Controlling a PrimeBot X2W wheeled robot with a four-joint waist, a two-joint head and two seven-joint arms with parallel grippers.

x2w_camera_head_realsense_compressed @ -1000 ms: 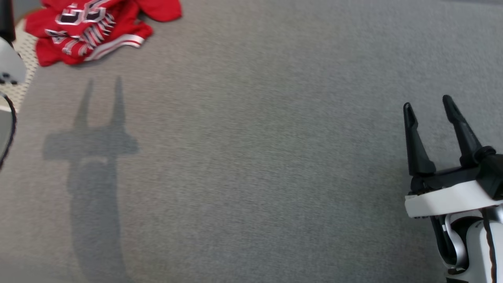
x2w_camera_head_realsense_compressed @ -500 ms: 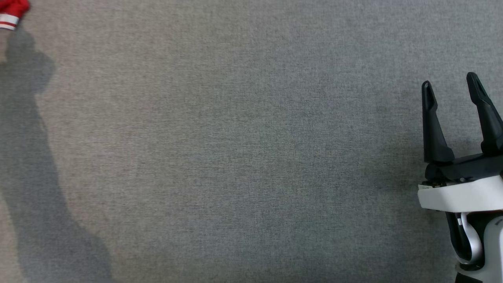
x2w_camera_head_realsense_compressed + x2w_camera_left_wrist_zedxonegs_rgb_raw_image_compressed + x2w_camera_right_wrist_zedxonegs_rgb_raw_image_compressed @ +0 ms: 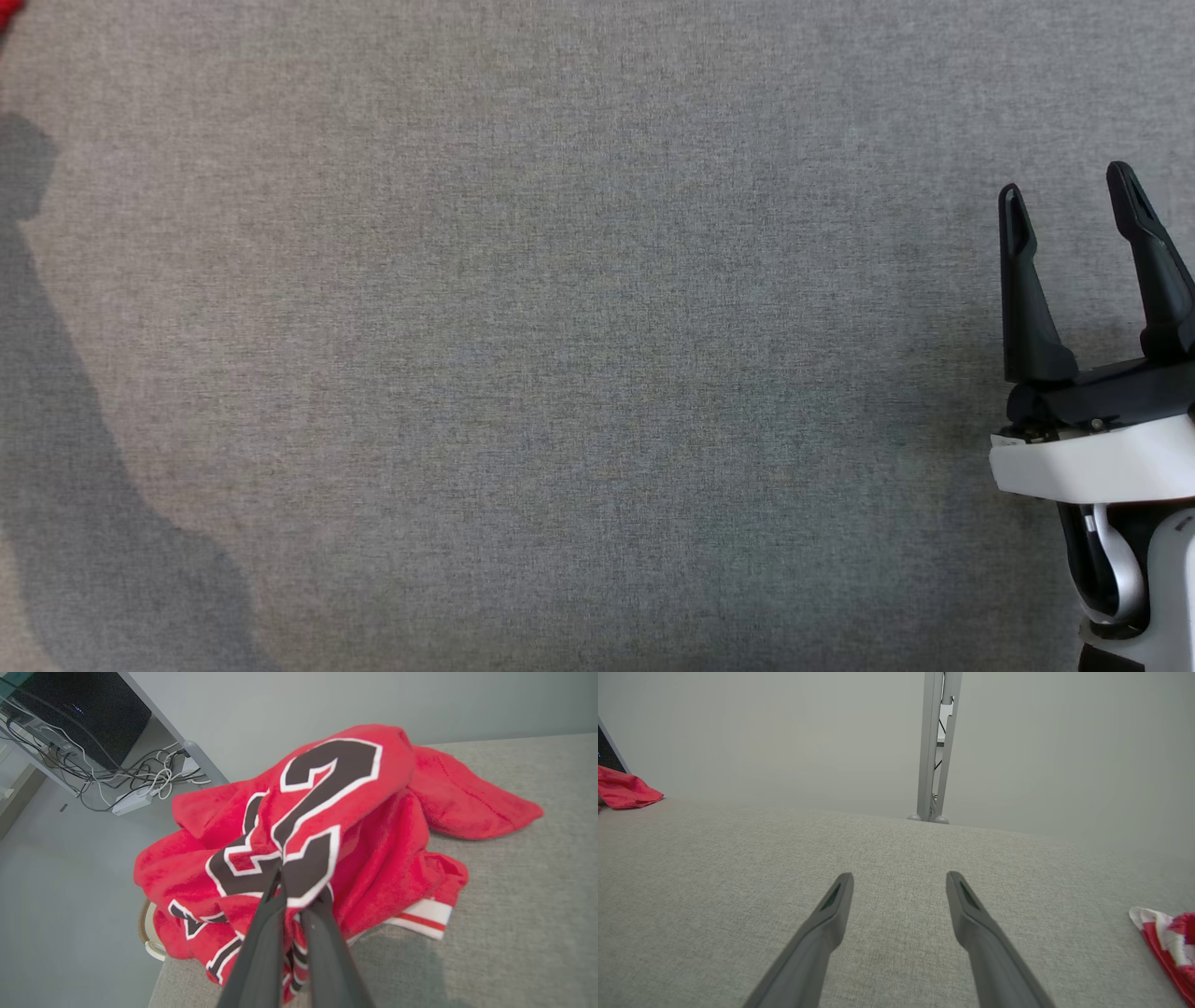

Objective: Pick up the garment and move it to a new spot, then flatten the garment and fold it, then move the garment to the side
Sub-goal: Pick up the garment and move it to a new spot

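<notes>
Left wrist view puts the garment (image 3: pixel 373 826) right in front of me: a red jersey with big black, white-edged numerals, bunched in a heap at the corner of the grey cloth-covered table (image 3: pixel 514 933). The heap's long axis runs from lower left to upper right in that view. Its lower-left part spills past the table edge, while a plain red flap reaches out to the right and lies on the table. A white-and-red ribbed hem (image 3: pixel 423 914) rests on the table at the heap's near right side.

The left pincer (image 3: pixel 299 891) is clenched on a fold of the garment at a black numeral, its two fingers (image 3: pixel 261 947) pressed nearly together with cloth gathered at the tips.

In the head view the right pincer (image 3: pixel 1065 187) sits at the right edge, released, jaws spread wide and pointing up the view over bare table. It is well apart from the garment, which shows as a red sliver (image 3: pixel 5 11) in the top left corner.

The right wrist view shows a red corner of the garment (image 3: pixel 626 793) at the table's far left. A red-and-white striped cloth (image 3: pixel 1167 947) lies at the lower right, and I cannot tell whether it belongs to the garment.
</notes>
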